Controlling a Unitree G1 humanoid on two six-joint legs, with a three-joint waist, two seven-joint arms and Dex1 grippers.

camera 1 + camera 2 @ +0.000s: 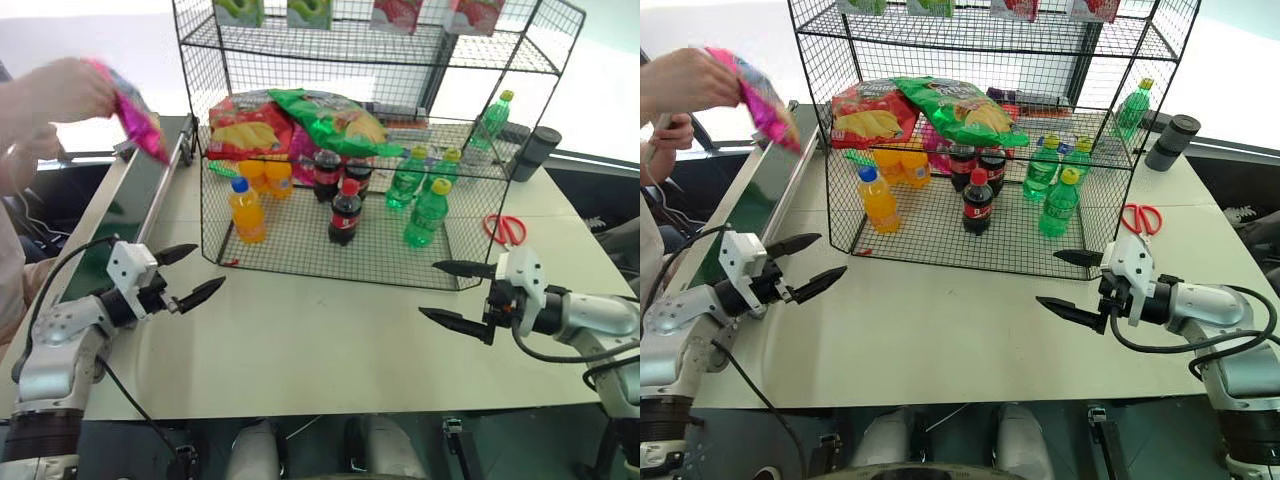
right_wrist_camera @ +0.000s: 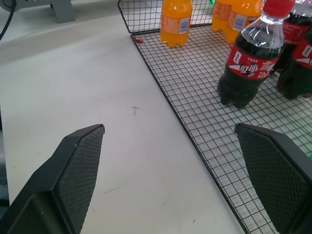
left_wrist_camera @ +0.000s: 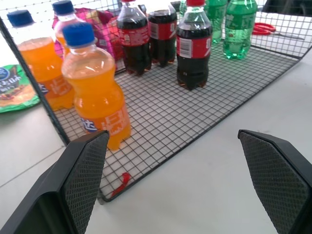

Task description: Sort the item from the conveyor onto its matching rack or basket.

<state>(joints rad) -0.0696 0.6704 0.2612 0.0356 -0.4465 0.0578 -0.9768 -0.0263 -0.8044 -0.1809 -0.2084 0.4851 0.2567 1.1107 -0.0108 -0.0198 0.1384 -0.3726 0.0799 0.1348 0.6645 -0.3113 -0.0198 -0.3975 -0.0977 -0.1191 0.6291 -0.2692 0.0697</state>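
At the far left, a person's hand [image 1: 70, 92] holds the crinkly magenta-pink chip bag [image 1: 133, 112] above the long dark green conveyor belt [image 1: 125, 215], its long axis slanting down toward the belt. The left gripper [image 1: 190, 272], jaws spread and empty, sits nearest, with the bag beyond it and leftward. The right gripper [image 1: 463, 295], also spread empty, hangs well apart from the bag, in front of the tall black wire-mesh rack [image 1: 250, 245].

Three orange soda bottles [image 1: 247, 210], three cola bottles [image 1: 345, 212] and three green soda bottles [image 1: 427, 213] stand on the bottom tier of one black wire rack [image 1: 555, 55]; a fourth green bottle [image 1: 493, 117] stands far right. Two chip bags, red [image 1: 243, 122] and green [image 1: 330, 120], lie on its middle shelf.
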